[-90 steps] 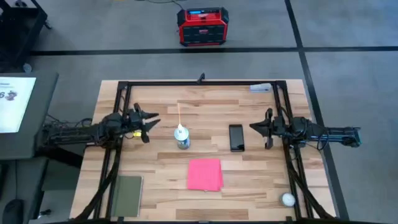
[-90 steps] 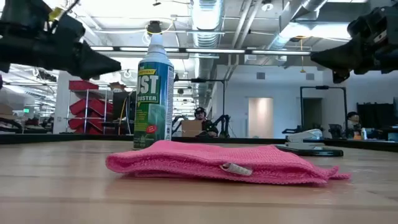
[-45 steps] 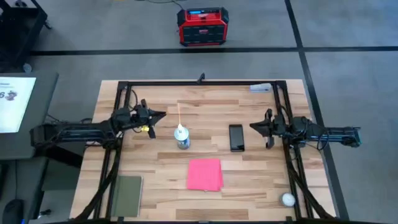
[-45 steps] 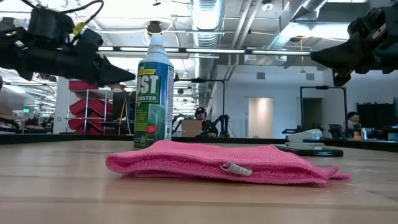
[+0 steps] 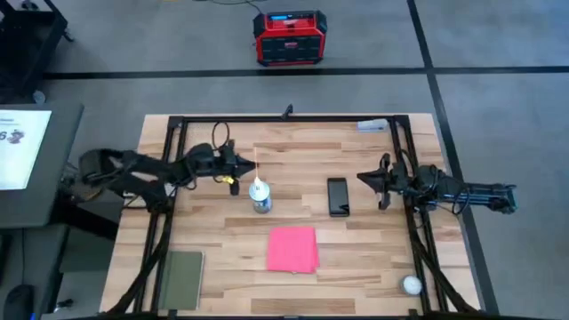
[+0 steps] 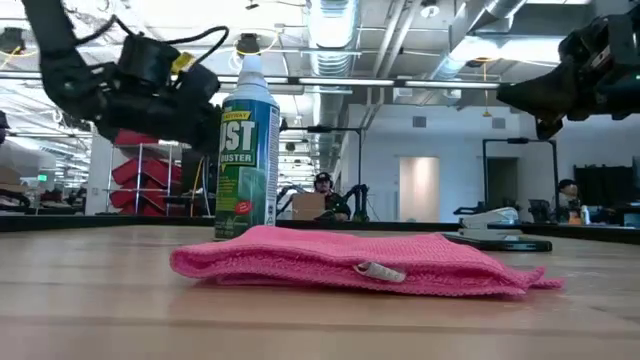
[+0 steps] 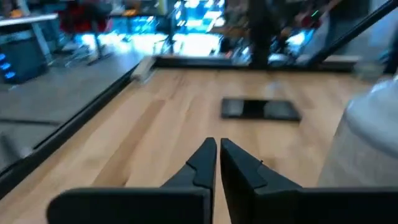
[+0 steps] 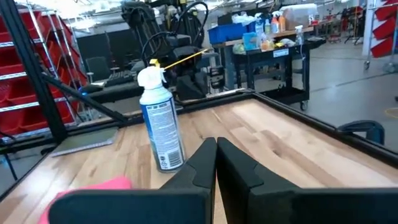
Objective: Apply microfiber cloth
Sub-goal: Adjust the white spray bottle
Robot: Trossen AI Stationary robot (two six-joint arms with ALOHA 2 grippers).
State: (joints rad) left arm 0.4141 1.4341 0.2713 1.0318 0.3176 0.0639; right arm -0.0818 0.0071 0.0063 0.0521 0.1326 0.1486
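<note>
A: Two hands, neither of them carrying anything. Our left hand [image 5: 233,166] has swung in over the last second and now sits just beside the spray can [image 5: 260,197], its fingers pinched together on nothing.

B: And the microfiber cloth [image 5: 293,248] lies flat on the worktop [image 5: 356,258], nearer the front edge than either hand and well apart from both. So we judge the reach isn't aimed at it yet.

A: Our right hand [image 5: 378,185] waits beside the phone [image 5: 338,196], fingers together too.

B: The low view shows the cloth's folded thickness and small tag; from above we get only a flat pink square.
</note>
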